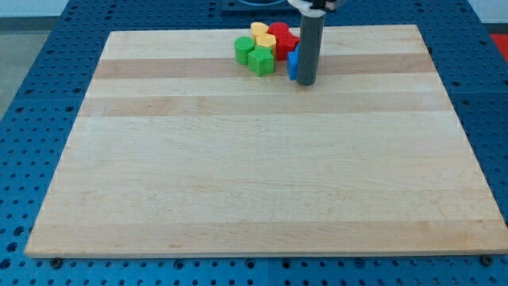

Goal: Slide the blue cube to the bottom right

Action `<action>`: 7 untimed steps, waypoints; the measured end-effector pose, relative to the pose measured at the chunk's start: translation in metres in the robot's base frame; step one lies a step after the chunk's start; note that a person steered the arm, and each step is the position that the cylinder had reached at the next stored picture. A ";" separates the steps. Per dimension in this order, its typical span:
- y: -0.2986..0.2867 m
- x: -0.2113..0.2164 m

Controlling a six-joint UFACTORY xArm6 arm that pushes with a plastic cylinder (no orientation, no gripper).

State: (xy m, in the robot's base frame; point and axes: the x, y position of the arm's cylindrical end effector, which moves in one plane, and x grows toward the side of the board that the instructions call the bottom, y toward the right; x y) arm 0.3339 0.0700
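Peeking from behind rod: blue cube, mostly hidden; my tip at its near side.

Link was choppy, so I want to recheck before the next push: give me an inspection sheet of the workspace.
Surface: wooden board, lying flat.
Job's things: blue cube near the view's top, mostly hidden behind the rod.
Clutter: two green blocks, two yellow blocks and red blocks clustered just left of the blue cube.
Grippers: none; my tip is at the blue cube's near side.
Cables: nothing seen.
Surroundings: blue perforated table.
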 end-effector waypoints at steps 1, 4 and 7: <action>0.001 0.001; 0.072 -0.029; 0.035 -0.139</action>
State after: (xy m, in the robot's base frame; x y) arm 0.1953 0.1045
